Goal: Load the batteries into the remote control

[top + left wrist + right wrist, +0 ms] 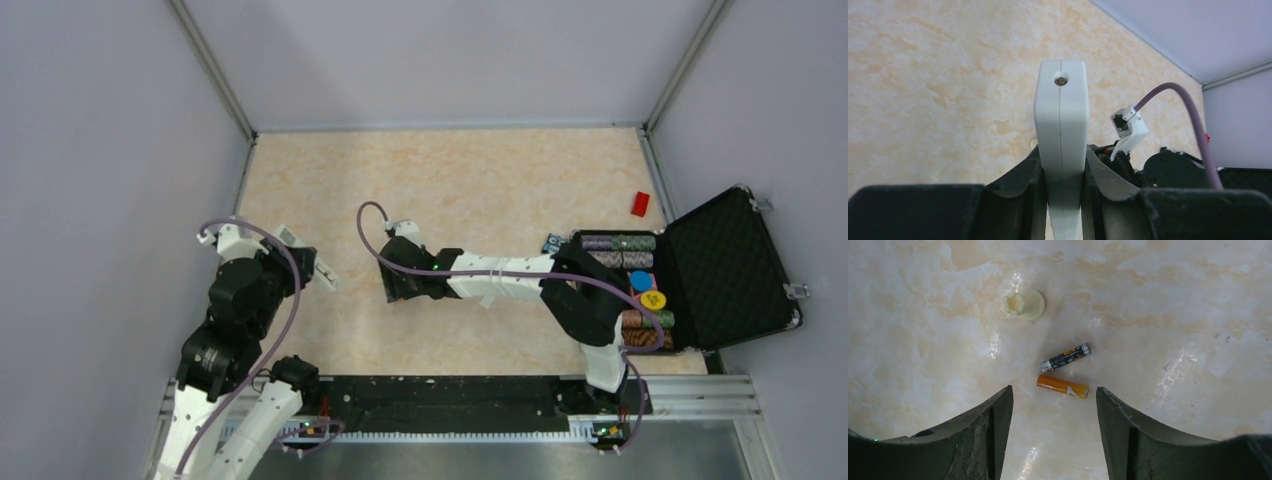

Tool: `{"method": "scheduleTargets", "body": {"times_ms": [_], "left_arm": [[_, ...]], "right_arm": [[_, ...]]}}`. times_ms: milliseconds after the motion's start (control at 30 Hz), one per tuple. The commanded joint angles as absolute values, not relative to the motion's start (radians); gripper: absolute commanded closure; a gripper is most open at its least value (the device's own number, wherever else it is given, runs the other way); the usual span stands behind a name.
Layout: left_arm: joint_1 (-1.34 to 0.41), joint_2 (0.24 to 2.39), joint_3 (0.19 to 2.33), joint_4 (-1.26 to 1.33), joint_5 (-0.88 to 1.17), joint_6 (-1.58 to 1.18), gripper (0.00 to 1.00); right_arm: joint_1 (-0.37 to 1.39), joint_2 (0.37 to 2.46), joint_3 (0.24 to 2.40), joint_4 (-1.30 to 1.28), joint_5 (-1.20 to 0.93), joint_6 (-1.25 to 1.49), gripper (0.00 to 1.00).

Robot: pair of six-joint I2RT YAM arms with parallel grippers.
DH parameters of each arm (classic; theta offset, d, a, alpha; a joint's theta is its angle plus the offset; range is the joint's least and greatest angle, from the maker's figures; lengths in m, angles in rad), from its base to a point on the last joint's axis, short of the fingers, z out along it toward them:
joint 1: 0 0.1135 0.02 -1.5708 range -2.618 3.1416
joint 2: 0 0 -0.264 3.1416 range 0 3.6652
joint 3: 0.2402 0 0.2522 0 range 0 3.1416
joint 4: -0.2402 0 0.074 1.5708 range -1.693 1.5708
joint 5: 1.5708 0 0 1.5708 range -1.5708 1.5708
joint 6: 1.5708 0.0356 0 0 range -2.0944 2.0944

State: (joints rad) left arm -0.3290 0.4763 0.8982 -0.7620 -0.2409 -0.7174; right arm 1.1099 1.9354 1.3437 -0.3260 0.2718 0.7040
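In the left wrist view the white remote control (1061,120) stands on edge between my left gripper's (1062,175) black fingers, which are shut on its broad faces. From above, that gripper (312,266) holds the remote control (328,278) off the table at the left. Two batteries lie side by side on the table in the right wrist view, a black one (1066,357) and an orange one (1062,386). My right gripper (1053,405) hovers open just short of them with nothing between its fingers. In the top view it (397,290) hides the batteries.
A small cream lump (1025,304) lies on the table beyond the batteries. An open black case (735,265) with striped chip rolls (620,243) stands at the right edge. A red block (640,203) lies behind it. Walls close in the table.
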Motion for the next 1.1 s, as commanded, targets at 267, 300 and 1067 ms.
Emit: {"method": "scheduleTargets", "body": {"times_ms": [267, 300, 1067], "left_arm": [[-0.327, 0.427, 1.062, -0.772, -0.344, -0.720, 1.00], [-0.327, 0.427, 1.064, -0.777, -0.344, -0.720, 1.00], [-0.327, 0.429, 1.023, -0.708, -0.214, -0.685, 1.00]], "right_arm": [[1.109, 2.001, 1.428, -0.277, -0.037, 0.178, 0.38], [1.109, 2.008, 1.436, -0.298, -0.049, 0.152, 0.39], [1.097, 2.086, 1.487, -0.422, 0.028, 0.032, 0.61]]}}
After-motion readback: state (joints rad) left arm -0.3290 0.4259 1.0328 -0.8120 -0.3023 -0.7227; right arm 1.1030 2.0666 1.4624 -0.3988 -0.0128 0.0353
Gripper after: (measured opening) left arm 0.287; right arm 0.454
